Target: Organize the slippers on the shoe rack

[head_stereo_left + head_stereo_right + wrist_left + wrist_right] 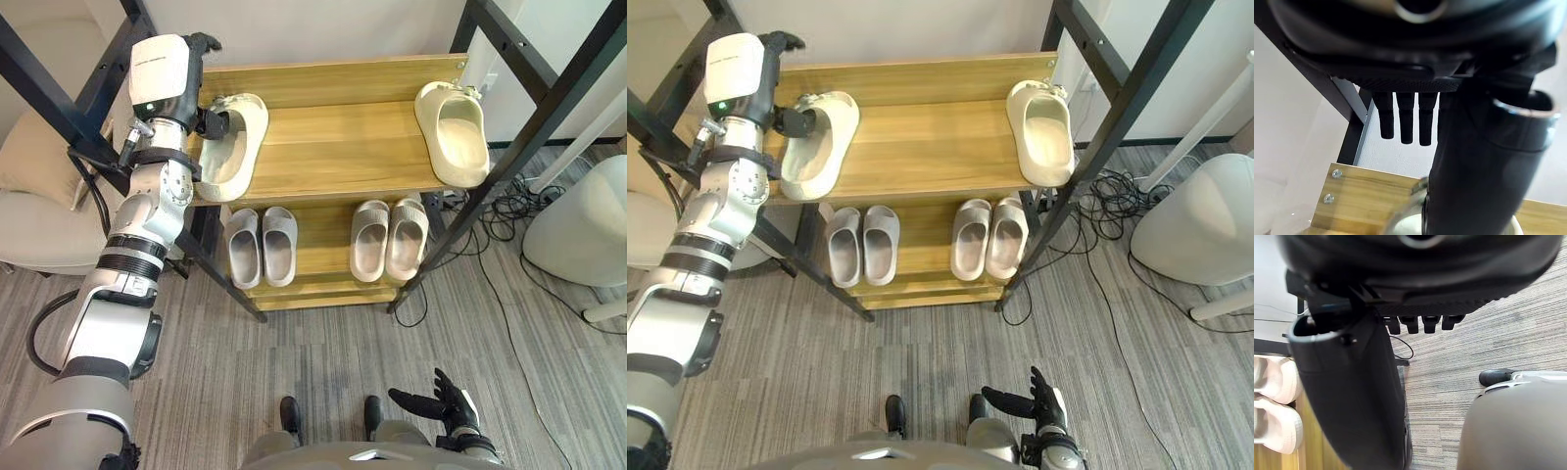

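Two cream slippers lay on the rack's (333,147) top shelf, thick-soled and open at the heel, both with toes toward the top of the frame. The left slipper (235,147) sat at the shelf's left end, tilted slightly. The right slipper (453,132) sat at the right end, well apart from it. On the lower shelf stood two grey pairs (262,245) (389,238), each pair side by side.

The left hand (209,119) was at the upper left of the frame, against the left slipper, its thumb (1474,161) reaching into the slipper's opening. The left wrist view added what the eye views could not: the fingers (1406,120) were straight and side by side, clear of the slipper, with the wall behind them – not closed on anything.

The right hand (446,403) hung at the lower right over the floor (323,352), fingers spread and holding nothing. The right wrist view caught the heels of a grey pair at its edge – and the striped carpet beyond.
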### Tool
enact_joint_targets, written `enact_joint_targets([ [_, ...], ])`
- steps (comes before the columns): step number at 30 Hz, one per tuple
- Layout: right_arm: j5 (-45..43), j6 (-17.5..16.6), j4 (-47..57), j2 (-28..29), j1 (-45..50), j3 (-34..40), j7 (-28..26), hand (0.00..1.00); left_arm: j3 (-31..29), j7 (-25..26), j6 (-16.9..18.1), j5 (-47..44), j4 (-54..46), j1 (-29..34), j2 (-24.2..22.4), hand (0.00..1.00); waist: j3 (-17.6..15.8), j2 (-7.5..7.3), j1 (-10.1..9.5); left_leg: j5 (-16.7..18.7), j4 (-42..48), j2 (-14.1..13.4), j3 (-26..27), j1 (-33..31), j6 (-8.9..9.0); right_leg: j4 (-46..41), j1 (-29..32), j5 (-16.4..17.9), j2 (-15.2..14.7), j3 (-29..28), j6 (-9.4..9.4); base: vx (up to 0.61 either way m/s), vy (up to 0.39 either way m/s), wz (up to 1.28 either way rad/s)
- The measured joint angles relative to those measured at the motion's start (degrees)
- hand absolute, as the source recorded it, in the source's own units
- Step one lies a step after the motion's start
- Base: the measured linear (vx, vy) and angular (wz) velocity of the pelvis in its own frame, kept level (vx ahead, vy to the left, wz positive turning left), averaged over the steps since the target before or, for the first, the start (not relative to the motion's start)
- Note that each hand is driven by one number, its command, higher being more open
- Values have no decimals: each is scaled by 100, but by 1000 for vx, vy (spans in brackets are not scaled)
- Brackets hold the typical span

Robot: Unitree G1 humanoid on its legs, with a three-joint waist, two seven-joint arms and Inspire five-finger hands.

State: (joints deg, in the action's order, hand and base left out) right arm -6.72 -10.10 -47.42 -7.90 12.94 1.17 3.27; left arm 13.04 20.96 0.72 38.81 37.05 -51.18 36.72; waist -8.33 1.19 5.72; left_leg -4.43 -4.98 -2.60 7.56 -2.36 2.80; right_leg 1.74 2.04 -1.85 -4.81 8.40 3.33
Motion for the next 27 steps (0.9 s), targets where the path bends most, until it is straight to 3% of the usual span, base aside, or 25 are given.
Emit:
enact_joint_targets([
  [17, 42, 3, 26, -1, 29, -19, 51, 100, -3, -5, 22, -45, 59, 49, -18, 0, -28, -7, 31, -12, 0, 1, -25, 131, -16, -7, -128, -18, -1, 6, -13, -5, 2, -1],
  [27, 42, 4, 47, -22, 19, -125, 56, 100, 11, -13, 4, -55, 54, 111, -317, 0, -54, -41, 107, -20, 0, 22, -70, 154, -28, 3, -182, -18, -20, 62, -11, -4, 1, 2],
])
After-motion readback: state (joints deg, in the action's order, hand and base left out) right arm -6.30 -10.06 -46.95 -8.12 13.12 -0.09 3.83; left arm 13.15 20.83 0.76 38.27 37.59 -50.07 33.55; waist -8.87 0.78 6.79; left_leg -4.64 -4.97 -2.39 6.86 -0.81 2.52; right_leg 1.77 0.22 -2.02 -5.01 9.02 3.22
